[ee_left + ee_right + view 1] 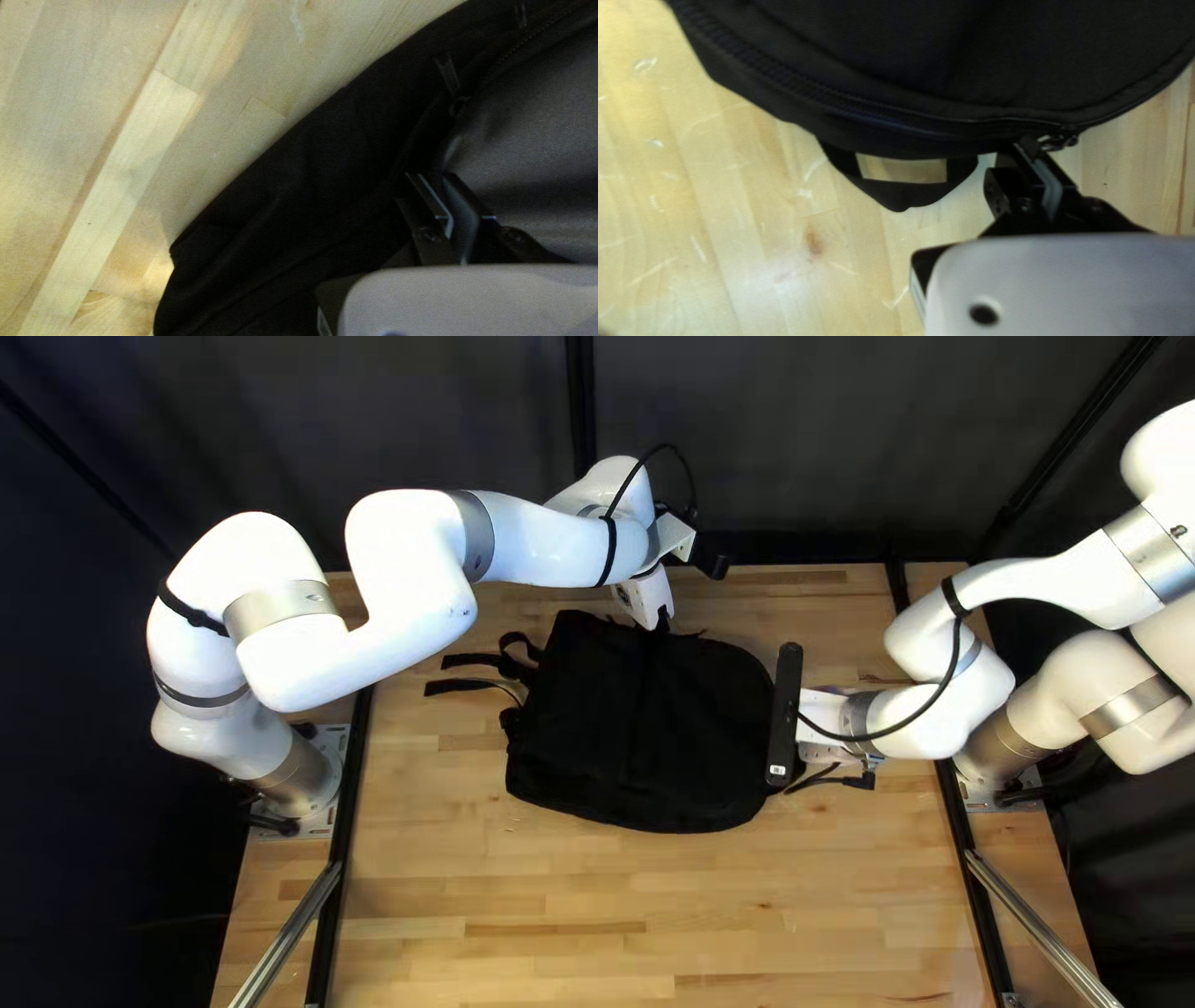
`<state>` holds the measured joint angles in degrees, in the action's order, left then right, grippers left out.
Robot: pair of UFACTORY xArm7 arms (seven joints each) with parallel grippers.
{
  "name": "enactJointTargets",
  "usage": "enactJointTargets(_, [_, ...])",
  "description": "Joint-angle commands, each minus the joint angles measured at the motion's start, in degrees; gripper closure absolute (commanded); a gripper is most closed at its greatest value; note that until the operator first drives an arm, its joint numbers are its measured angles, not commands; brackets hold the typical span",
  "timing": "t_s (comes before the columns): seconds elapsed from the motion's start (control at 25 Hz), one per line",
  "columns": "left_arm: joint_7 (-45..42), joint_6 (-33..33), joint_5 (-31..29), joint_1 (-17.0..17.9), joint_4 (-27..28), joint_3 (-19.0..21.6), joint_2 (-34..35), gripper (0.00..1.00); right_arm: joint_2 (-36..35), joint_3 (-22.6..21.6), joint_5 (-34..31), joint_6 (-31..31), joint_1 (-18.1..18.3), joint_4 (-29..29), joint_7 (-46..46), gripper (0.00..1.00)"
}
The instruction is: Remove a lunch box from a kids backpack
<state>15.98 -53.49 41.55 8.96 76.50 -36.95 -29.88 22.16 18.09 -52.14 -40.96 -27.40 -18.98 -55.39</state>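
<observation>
Your right gripper was clamped on a zipper pull, the backpack ahead. You couldn't tell whether your left gripper, beside grey lining, was closed.

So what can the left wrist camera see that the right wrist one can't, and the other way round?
Only the left wrist view shows gray cloth. Only the right wrist view shows a black loop sticking out over the wooden table. Both show that table, part of the black backpack and a zipper pull.
</observation>
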Motion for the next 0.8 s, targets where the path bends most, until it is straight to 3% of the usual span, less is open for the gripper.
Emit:
enactJointTargets(0.04, [0.0, 0.5, 0.0, 0.3, -0.7, -0.1, 0.3, 1.00, -0.4, -1.4, 2.2, -1.9, -1.7, -1.3, 0.0, 1.00])
enactJointTargets(0.8, [-0.3, 1.9, 0.3, 1.1, -2.0, 0.0, 1.0, 1.00, -6.8, -4.6, 7.7, -4.1, -6.4, -7.7, -0.2, 1.00])
